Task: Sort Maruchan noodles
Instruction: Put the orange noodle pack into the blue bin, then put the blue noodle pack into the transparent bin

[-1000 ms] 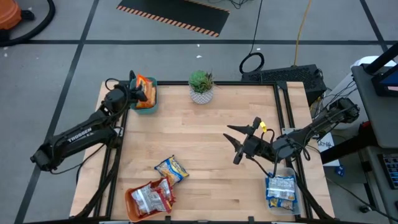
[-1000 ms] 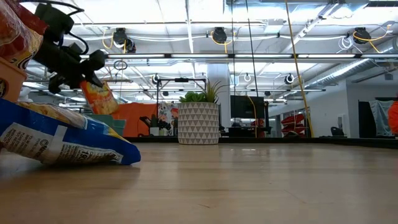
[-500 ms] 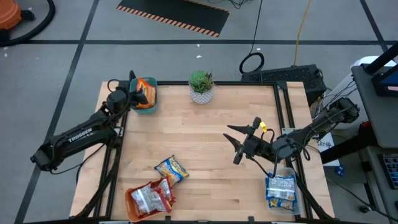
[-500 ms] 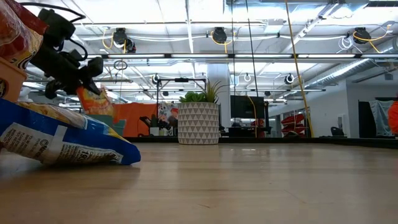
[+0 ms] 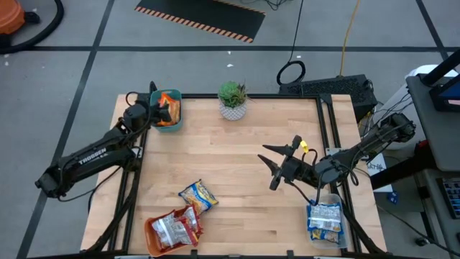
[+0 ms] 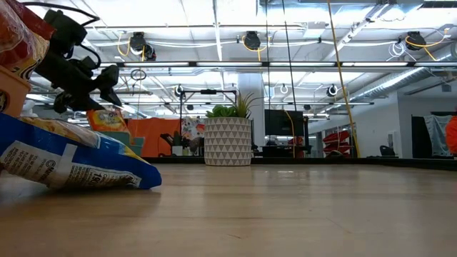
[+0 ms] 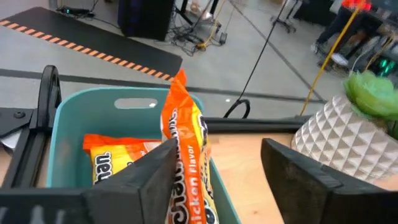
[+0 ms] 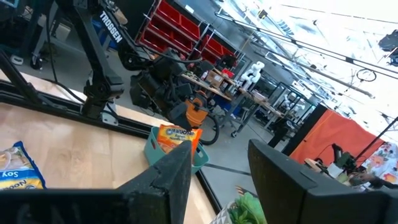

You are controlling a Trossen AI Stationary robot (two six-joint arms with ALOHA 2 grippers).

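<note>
My left gripper [image 5: 164, 108] is open at the teal bin [image 5: 177, 97], at the table's far left corner. An orange noodle packet [image 7: 186, 137] stands on edge in the bin, just inside one finger [image 7: 155, 177]. A second orange packet [image 7: 118, 155] lies flat under it. A blue-and-yellow packet [image 5: 198, 196] lies on the table near the front. My right gripper [image 5: 273, 167] hovers open above the table's right half, nothing between its fingers. My left gripper stands astride the upright orange packet's top edge [image 7: 179, 93], slanting down from the table's left. The packet rises beside the inner side of one finger. I cannot tell whether it touches. The other finger [image 7: 298, 174] is well clear of it.
An orange bin [image 5: 171, 230] with silver-red packets sits at the near left. A clear bin [image 5: 325, 219] with blue packets sits at the near right. A potted plant [image 5: 232, 99] stands at the far edge. Bare wood lies across the table's middle.
My left gripper has opened over the teal bin and let go of the orange packet. The packet hung from the fingers before. It has now sunk lower into the bin and stands on edge there.
</note>
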